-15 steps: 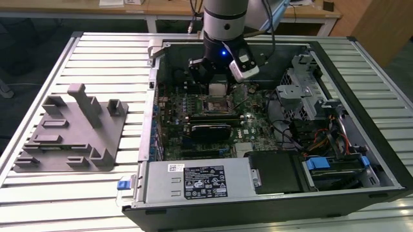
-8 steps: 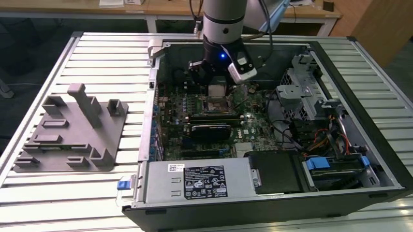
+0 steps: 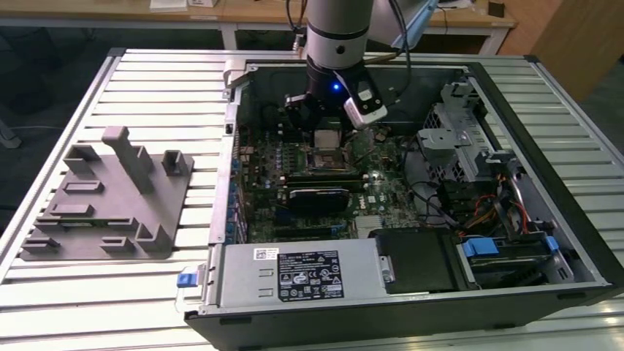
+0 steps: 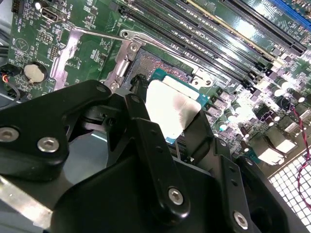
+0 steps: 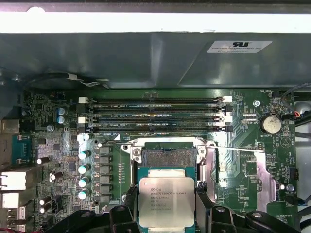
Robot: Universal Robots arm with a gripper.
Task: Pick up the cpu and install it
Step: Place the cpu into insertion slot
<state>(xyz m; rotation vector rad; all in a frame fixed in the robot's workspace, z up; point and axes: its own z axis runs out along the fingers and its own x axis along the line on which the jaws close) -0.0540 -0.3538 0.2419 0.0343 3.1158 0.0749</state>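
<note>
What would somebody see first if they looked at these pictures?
The big open black computer case on the slatted metal table, with the grey robot arm poking into it. The arm's black hand grips a small square chip with a shiny silver top above the open metal-framed socket on the green circuit board. At the exterior view's left lies a grey plastic tray with upright posts.
</note>
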